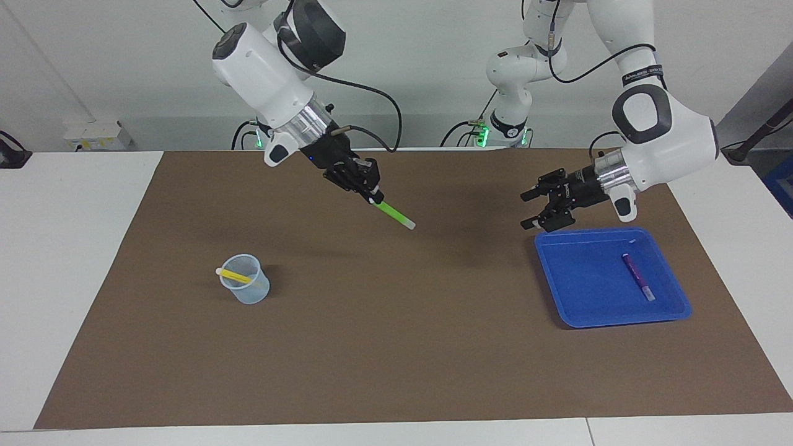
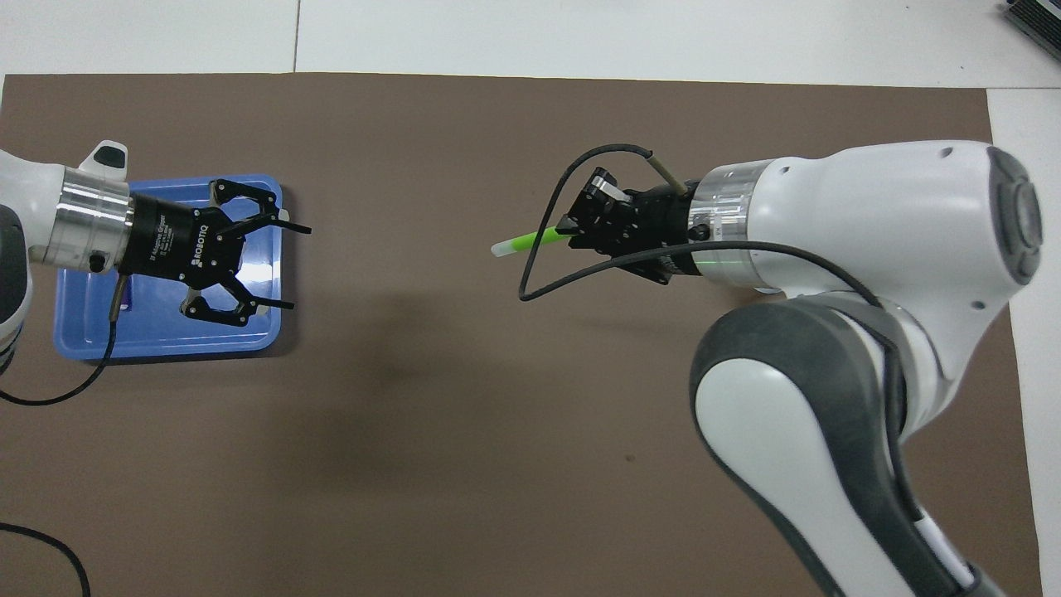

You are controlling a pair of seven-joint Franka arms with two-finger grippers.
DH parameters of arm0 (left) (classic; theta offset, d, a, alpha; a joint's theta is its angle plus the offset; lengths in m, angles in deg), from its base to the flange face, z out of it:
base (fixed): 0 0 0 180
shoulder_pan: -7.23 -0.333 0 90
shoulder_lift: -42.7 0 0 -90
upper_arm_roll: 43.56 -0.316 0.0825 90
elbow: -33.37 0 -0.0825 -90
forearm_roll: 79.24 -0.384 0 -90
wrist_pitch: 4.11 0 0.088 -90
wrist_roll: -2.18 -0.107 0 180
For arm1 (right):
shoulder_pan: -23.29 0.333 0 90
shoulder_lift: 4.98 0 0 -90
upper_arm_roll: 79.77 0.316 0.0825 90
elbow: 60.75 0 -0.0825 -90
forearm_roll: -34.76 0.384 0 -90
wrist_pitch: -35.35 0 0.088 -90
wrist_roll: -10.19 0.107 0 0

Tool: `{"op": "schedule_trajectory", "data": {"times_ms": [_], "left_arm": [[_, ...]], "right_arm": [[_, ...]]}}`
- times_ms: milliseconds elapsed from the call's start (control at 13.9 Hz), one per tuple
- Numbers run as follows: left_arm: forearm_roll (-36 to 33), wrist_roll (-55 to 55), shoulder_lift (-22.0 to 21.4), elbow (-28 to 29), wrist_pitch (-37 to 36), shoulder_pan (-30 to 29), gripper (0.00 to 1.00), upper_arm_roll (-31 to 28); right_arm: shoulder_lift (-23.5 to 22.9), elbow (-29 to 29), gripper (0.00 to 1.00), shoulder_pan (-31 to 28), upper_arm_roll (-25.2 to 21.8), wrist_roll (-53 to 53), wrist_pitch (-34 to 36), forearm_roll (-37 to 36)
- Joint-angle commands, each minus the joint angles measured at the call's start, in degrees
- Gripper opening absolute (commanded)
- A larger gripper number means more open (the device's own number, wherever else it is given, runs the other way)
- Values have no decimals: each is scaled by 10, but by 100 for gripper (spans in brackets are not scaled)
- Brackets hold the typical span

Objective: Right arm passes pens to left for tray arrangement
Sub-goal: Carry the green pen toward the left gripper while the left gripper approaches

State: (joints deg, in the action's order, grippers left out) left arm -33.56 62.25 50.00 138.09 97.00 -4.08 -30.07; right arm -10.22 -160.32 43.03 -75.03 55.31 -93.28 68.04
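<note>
My right gripper is shut on one end of the green pen, holding it in the air over the middle of the mat, the pen's whitish tip pointing toward the left arm's end. My left gripper hangs open over the blue tray's edge, facing the green pen with a wide gap between them. The purple pen lies in the tray. The yellow pen leans in a translucent cup.
The cup stands on the brown mat toward the right arm's end; in the overhead view the right arm covers it. A black cable loops from the right wrist beside the green pen.
</note>
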Motion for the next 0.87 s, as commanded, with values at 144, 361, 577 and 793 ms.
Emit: {"op": "schedule_trajectory", "data": {"times_ms": [144, 361, 577, 793], "left_arm": [[22, 141, -6, -14, 59, 37, 90, 29], [24, 160, -9, -22, 63, 34, 90, 36], [23, 160, -10, -22, 89, 37, 90, 36], [23, 181, -14, -11, 98, 70, 87, 37]], "right_arm": [[-31, -5, 11, 71, -1, 100, -96, 15], [-46, -4, 11, 92, -1, 121, -129, 17], [-49, -4, 11, 102, -1, 133, -138, 17], [-53, -3, 11, 106, -1, 135, -138, 17]]}}
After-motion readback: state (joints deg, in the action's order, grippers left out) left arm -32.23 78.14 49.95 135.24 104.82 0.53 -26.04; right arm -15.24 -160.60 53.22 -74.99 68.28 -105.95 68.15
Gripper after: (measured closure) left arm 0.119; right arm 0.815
